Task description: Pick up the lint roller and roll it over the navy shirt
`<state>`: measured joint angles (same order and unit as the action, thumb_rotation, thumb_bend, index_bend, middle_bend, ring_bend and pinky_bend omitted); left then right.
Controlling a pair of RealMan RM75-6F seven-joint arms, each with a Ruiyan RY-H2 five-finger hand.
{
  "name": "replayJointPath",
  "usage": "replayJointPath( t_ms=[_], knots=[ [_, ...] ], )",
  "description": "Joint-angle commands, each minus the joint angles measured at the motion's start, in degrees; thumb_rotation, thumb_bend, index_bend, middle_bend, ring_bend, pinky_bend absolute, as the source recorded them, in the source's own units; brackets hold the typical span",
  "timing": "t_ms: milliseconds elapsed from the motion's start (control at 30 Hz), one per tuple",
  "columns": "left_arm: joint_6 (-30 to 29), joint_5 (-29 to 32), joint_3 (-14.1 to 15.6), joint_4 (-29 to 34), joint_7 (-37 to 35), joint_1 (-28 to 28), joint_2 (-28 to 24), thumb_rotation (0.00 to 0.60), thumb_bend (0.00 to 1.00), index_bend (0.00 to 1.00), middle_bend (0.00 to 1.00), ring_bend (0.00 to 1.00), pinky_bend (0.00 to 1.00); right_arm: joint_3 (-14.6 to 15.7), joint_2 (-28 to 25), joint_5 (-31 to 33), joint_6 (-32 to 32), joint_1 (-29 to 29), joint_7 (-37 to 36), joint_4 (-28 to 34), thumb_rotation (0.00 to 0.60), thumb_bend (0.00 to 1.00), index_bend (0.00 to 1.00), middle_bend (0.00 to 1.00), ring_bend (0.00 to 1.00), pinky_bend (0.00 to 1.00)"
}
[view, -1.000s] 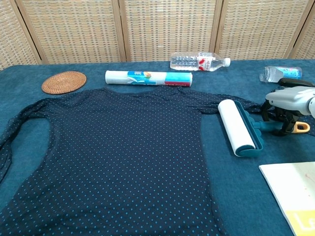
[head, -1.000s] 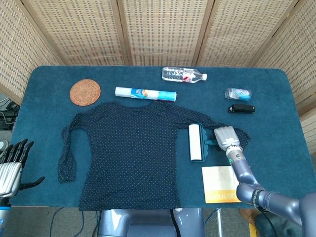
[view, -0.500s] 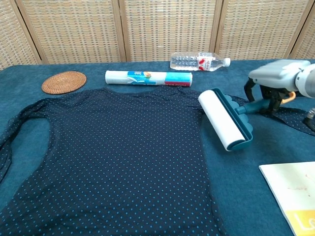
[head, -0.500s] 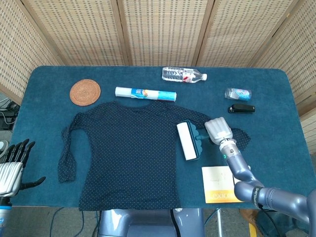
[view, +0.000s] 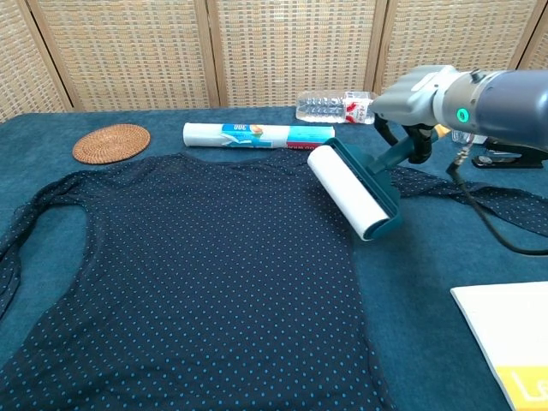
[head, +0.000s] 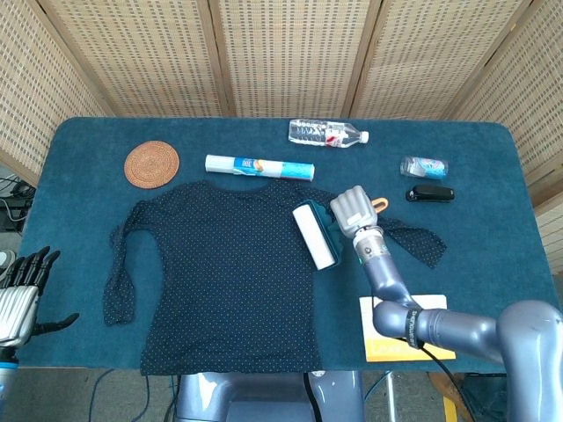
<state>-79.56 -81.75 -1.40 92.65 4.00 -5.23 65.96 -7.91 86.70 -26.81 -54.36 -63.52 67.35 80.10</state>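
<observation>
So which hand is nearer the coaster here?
Left, though neither is close. The left hand hangs off the table's near-left edge, well below the coaster. The right hand holds the lint roller at the shirt's far side.

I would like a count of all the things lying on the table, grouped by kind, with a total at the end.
Clothing: 1, the navy shirt
Cleaning tools: 1, the lint roller, held by the right hand
Wrapped rolls: 1, white roll
Bottles: 2, water bottle, small bottle
Coasters: 1, woven coaster
Staplers: 1, black stapler
Booklets: 1, yellow booklet
Total: 8
</observation>
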Motion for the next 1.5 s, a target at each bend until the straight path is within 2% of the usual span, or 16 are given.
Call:
replayJointPath(
  t_ms=[33,267,433,667,867,1133,1500],
  knots=[
    [0.62,0.67,-0.31,-0.34,-0.59,-0.34,-0.25,0.6,0.0,0.0,0.0,0.0,0.0,0.83,3.51,3.42,-1.81,-2.79,4.87,-2.73,0.6,0.76,0.75,1.0,1.0,1.0],
    [1.52,1.56,-0.47,-0.72,-0.78,-0.72,-0.12,0.6,0.0,0.0,0.0,0.0,0.0,2.23,8.41,7.61,-3.3,-6.16,11.9,-5.71,0.6,0.76,0.75,1.0,1.0,1.0],
    [1.94,2.03,-0.48,-0.85,-0.39,-0.92,0.11,0.6,0.0,0.0,0.0,0.0,0.0,0.81,11.2,11.41,-5.02,-8.4,14.89,-4.09,0.6,0.76,0.75,1.0,1.0,1.0],
    [1.94,2.04,-0.41,-0.91,-0.44,-0.99,0.18,0.6,0.0,0.0,0.0,0.0,0.0,-0.6,13.87,12.66,-8.64,-10.95,17.22,0.07,0.6,0.76,0.75,1.0,1.0,1.0],
    [1.97,2.09,-0.35,-1.0,-0.45,-1.04,0.2,0.6,0.0,0.0,0.0,0.0,0.0,-1.16,17.07,10.99,-11.09,-13.25,18.72,3.96,0.6,0.76,0.75,1.0,1.0,1.0],
    [2.41,2.25,-0.24,-1.27,-0.14,-1.28,0.49,0.6,0.0,0.0,0.0,0.0,0.0,-0.3,19.9,7.84,-11.98,-14.9,19.35,7.07,0.6,0.76,0.75,1.0,1.0,1.0],
    [2.74,2.51,-0.19,-1.31,-0.01,-1.48,0.61,0.6,0.0,0.0,0.0,0.0,0.0,3.38,19.26,1.68,-10.59,-14.53,17.35,11.0,0.6,0.76,0.75,1.0,1.0,1.0]
  ],
)
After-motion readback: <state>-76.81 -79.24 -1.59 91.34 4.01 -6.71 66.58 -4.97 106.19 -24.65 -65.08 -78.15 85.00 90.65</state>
